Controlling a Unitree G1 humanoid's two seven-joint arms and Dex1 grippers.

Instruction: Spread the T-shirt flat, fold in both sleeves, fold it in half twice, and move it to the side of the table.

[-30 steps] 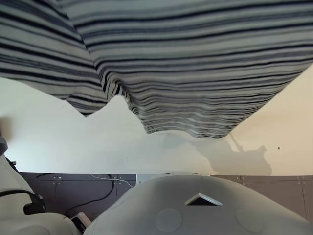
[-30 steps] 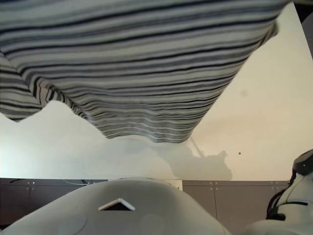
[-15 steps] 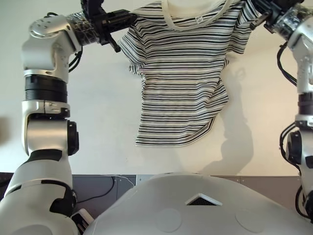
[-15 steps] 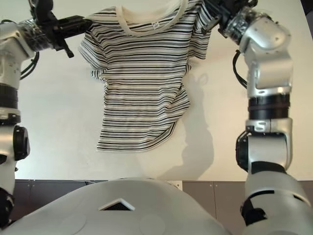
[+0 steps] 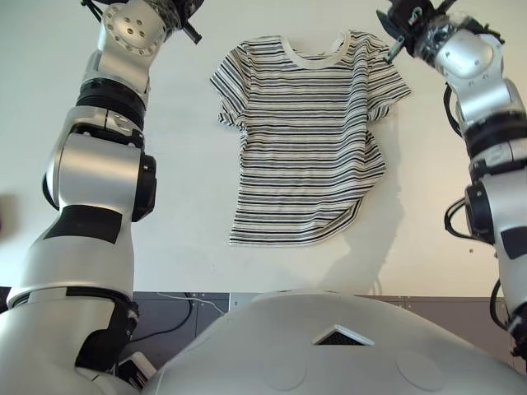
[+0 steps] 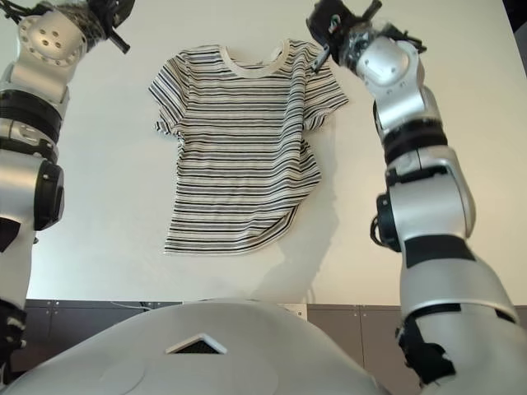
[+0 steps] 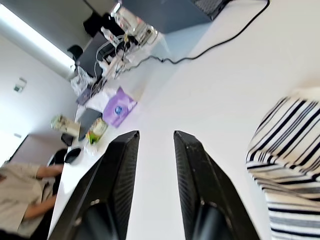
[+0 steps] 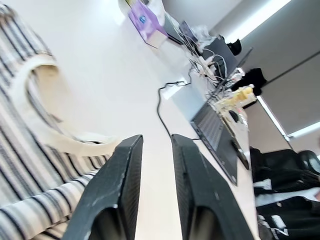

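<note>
Left gripper narrowly parted with nothing between its fingers, up over bare table beyond the far left of the T-shirt, apart from its sleeve. Right gripper likewise a narrow, empty gap, just beside the shirt's right shoulder near the collar. T-shirt spread mostly flat mid-table, neck away from the robot, right hem corner slanted and rumpled.

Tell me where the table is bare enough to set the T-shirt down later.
Bare table lies between the T-shirt and the left arm, between it and the right arm, and before its hem. Crowded at the collar end: left gripper and right gripper near the sleeves.
</note>
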